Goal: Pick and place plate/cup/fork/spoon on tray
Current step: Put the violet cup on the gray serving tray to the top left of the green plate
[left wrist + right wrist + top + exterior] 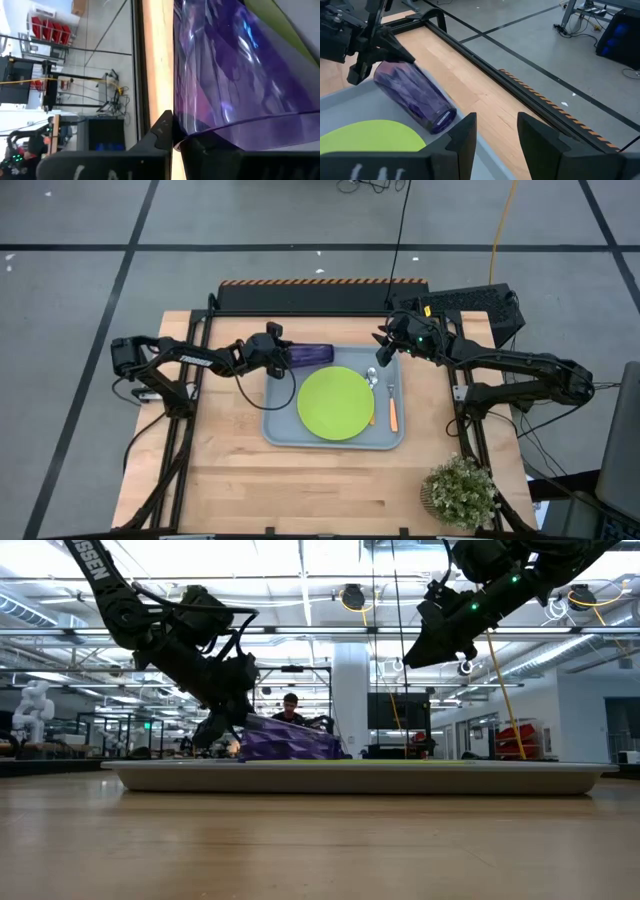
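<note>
**Cup comes down on its side at the tray's back edge**

The left claw (pixel 283 356) is clenched on the cup (pixel 310 356), and the purple tumbler lies tipped over at the far rim of the tray (pixel 285 435), just behind the plate (pixel 336 403). Spoon (pixel 372 377) and fork (pixel 392 408) already sit beside the plate, so this looks like the final placement. Next move, by my reading: stand the cup upright or simply let go, then lift clear.

The right claw (pixel 495 132) hovers over the tray's far right corner, fingers parted, holding nothing. Its wrist view shows the cup's closed base pointing away from the left claw; the low view shows only a purple shape above the tray rim.
</note>
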